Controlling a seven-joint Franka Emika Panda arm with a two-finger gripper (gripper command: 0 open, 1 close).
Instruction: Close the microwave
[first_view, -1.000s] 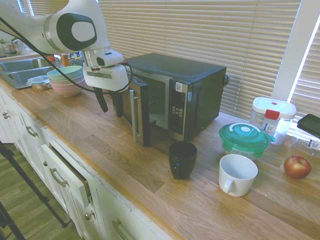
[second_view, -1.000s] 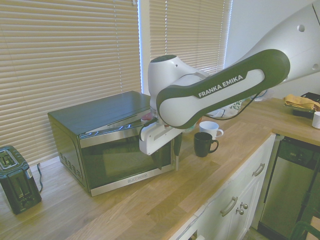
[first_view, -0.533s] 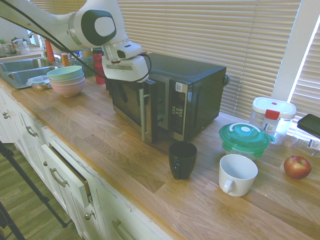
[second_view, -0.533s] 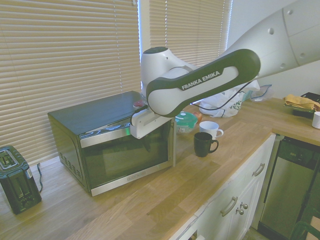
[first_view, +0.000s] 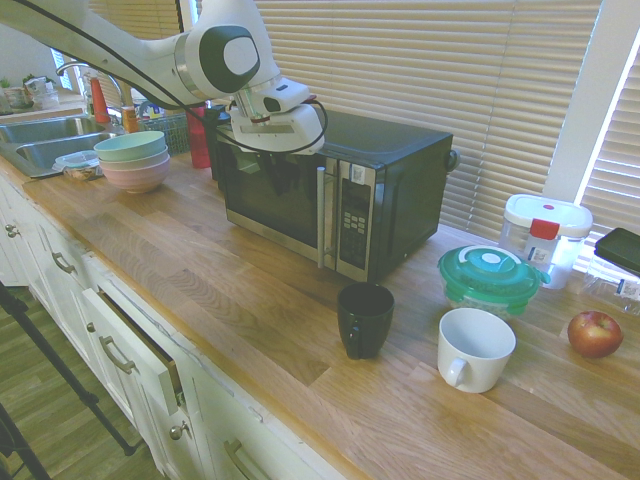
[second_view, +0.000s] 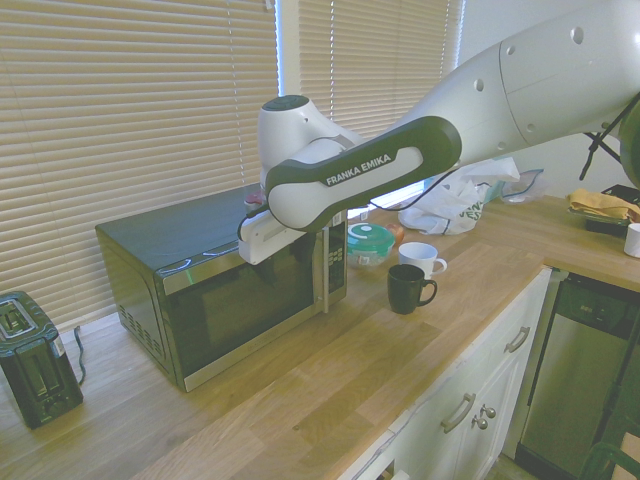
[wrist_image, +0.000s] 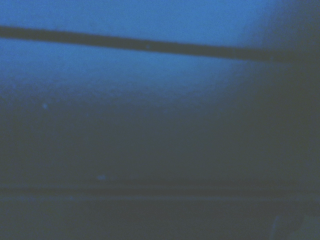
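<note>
- The wooden countertop (first_view: 230, 300) is running from the upper left to the lower right of the first exterior view.
- The white arm (first_view: 150, 60) is reaching in from the upper left there, and from the upper right in the second exterior view.
- The black microwave (first_view: 375, 135) is standing at the upper centre of the first exterior view and left of centre in the second; its dark glass door (second_view: 245, 310) is appearing to lie flush with the front, though the arm is partly covering it, and its silver handle (first_view: 321, 215) is standing upright beside the button panel (first_view: 354, 220).
- The gripper (first_view: 283, 172) is hanging at the door's upper part; its dark parts are blending into the glass, so I cannot tell how far it is open, but it is not holding anything.
- The black toaster (second_view: 35, 360) is standing at the lower left of the second exterior view.
- The stacked bowls (first_view: 134, 162) are sitting at the left of the first exterior view.
- The green-lidded container (first_view: 490, 280), white mug (first_view: 477, 350) and black mug (first_view: 365, 320) are standing right of centre there.
- The apple (first_view: 595, 334) is resting at the far right.
</note>
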